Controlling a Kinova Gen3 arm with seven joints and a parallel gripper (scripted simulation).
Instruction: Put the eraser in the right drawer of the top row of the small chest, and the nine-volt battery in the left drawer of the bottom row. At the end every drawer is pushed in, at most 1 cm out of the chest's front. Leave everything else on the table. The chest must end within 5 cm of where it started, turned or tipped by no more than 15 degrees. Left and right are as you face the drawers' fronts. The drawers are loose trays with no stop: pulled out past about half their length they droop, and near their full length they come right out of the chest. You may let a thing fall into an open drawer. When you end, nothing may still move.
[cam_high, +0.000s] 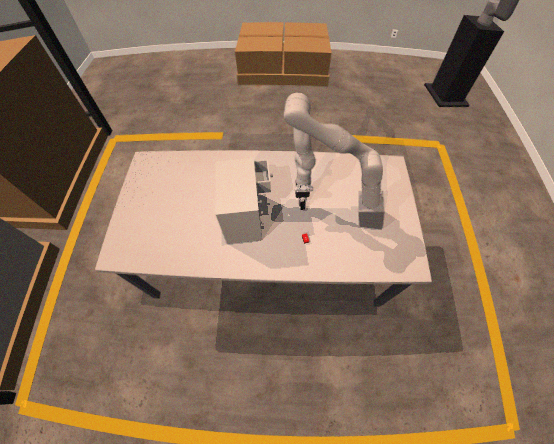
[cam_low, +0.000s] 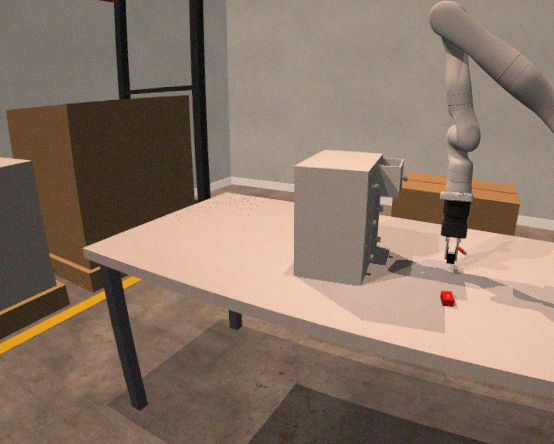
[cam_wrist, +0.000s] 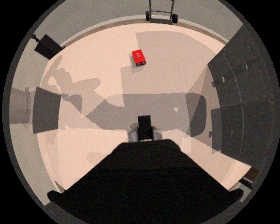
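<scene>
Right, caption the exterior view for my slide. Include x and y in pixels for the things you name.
Gripper (cam_high: 302, 206) (cam_low: 451, 256) (cam_wrist: 145, 132) pinching a black block (cam_high: 302, 203) (cam_low: 451, 259) (cam_wrist: 144, 124) near the chest (cam_high: 237, 187) (cam_low: 330, 220) (cam_wrist: 235, 120), one top drawer (cam_high: 263, 187) (cam_low: 392, 180) (cam_wrist: 245, 183) open, red block (cam_high: 305, 238) (cam_low: 447, 298) (cam_wrist: 138, 57) on the table (cam_high: 165, 215) (cam_low: 225, 250) (cam_wrist: 100, 45).

One chest (cam_high: 240, 227) (cam_low: 328, 225) (cam_wrist: 242, 100), one open drawer (cam_high: 263, 186) (cam_low: 392, 179), one table (cam_high: 165, 210) (cam_low: 225, 240) (cam_wrist: 165, 85).

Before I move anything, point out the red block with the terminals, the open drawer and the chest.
red block (cam_high: 305, 238) (cam_low: 447, 298) (cam_wrist: 138, 57): top, exterior and wrist views; its body.
open drawer (cam_high: 270, 181) (cam_low: 393, 182): top and exterior; front panel, then side wall.
chest (cam_high: 239, 187) (cam_low: 327, 225): top and exterior; top board, then side panel.
</scene>
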